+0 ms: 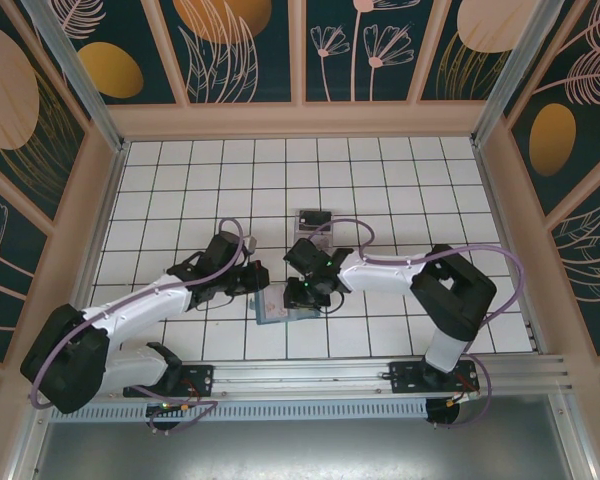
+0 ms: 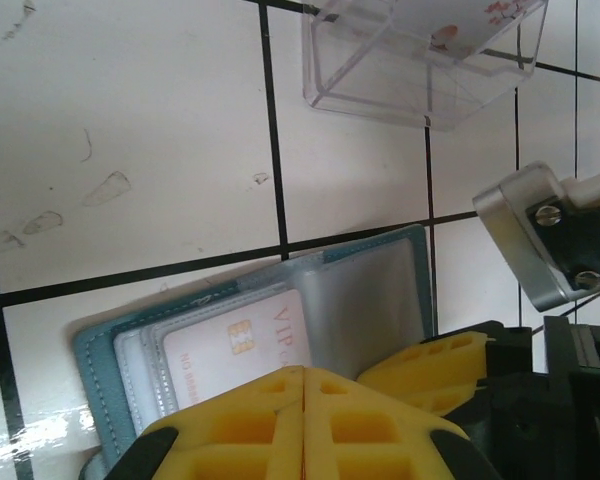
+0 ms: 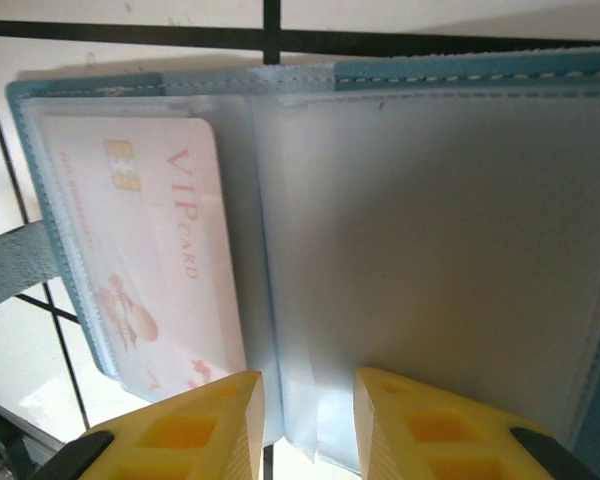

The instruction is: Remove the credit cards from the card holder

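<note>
Card holder: lay open and flat on the white counter.
Pink card: sat in a clear sleeve.
Left gripper: closed tight.
Right gripper: narrow gap — sleeve edge between.

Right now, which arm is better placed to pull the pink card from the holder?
Right, probably: the right claw stands open at the card holder's sleeve edge, beside the pink card. The left claw is shut, hovering clear of the card holder.

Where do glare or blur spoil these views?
Top external: evenly lit, sharp. Left wrist: glare on the tile beside the card holder; yellow fingers soft. Right wrist: milky sheen on the clear sleeves; VIP card legible.
</note>
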Available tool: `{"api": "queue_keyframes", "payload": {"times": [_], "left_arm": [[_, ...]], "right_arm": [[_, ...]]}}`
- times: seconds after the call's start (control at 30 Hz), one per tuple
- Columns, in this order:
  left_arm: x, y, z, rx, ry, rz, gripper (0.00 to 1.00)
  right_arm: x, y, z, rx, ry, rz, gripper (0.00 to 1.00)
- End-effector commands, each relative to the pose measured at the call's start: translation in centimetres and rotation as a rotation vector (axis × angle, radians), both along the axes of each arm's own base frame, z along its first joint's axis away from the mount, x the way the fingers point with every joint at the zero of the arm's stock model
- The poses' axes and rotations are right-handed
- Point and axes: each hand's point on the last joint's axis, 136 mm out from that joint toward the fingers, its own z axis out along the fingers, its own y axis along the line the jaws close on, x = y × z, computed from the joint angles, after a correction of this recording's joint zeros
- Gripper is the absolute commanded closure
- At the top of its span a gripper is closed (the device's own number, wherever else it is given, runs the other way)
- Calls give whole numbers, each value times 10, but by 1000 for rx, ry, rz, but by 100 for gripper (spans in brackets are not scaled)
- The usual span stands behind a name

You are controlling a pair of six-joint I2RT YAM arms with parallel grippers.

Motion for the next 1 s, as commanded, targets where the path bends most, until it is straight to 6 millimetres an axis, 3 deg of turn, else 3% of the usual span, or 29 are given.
{"api": "queue_keyframes", "payload": {"times": [0.0, 0.23, 0.77, 0.97], "left_arm": [[2, -7, 4, -8, -13, -25, 91], [-2, 0, -18, 47, 25, -19, 91], [-14, 20, -62, 188, 100, -26, 89], [-14, 24, -68, 218, 107, -26, 89]], "right_arm": [[13, 6, 26, 46, -46, -42, 70], [19, 14, 37, 86, -55, -50, 72], [32, 27, 21, 101, -25, -45, 74], [35, 27, 12, 94, -15, -41, 74]]}}
